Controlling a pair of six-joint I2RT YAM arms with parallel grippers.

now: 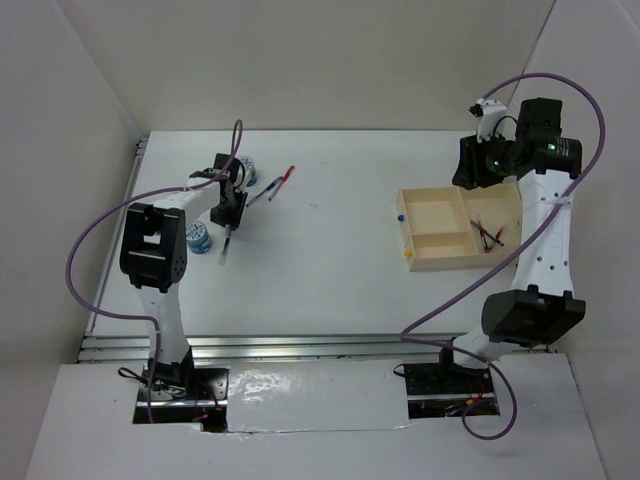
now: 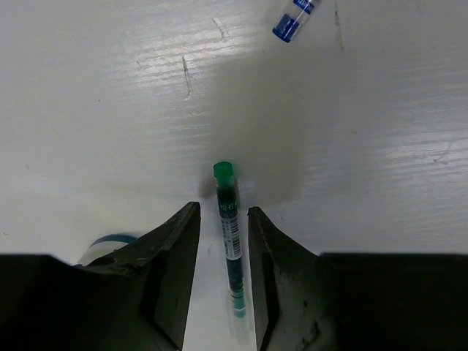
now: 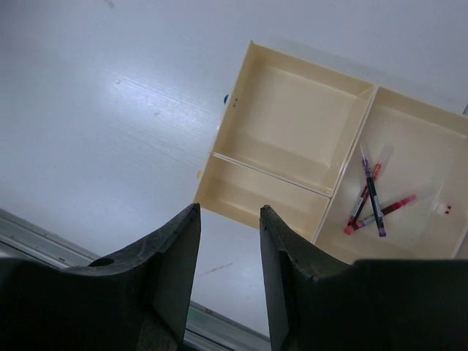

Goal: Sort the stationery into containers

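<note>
Left claw (image 2: 221, 208), nearest its wrist lens: the two dark fingers (image 2: 179, 256) stand spread to either side of a thin, green-capped pen (image 2: 228, 227) lying flat on the white counter (image 2: 110, 110). A sliver of counter shows between the pen and each finger, so the claw straddles the pen without pinching it. The green cap points away from the wrist and reaches just past the fingertips. Beside the left finger, partly hidden, sits a small round blue-and-white patterned roll (image 2: 110, 240). A blue-capped pen (image 2: 292, 18) lies well apart at the far edge of that view.

Seen from above, this group occupies the left half of the counter. A second blue-and-white roll (image 1: 247, 170) stands farther back, near the left arm's wrist. A red-ended pen (image 1: 284, 180) lies near the blue-capped one, both slanting the same way.

Right claw (image 3: 229, 209): held in the air over the right half of the counter, fingers spread, nothing between them. Beyond its fingertips lies a shallow rectangular beige tray (image 3: 292, 110). Its inner dividers form three compartments: two on the left, one large and one narrow, and a large one on the right. A few thin pens with red and dark ends (image 3: 373, 201) lie crossed on the floor of the right compartment. Tray and green-capped pen are well apart, on opposite halves of the counter.
</note>
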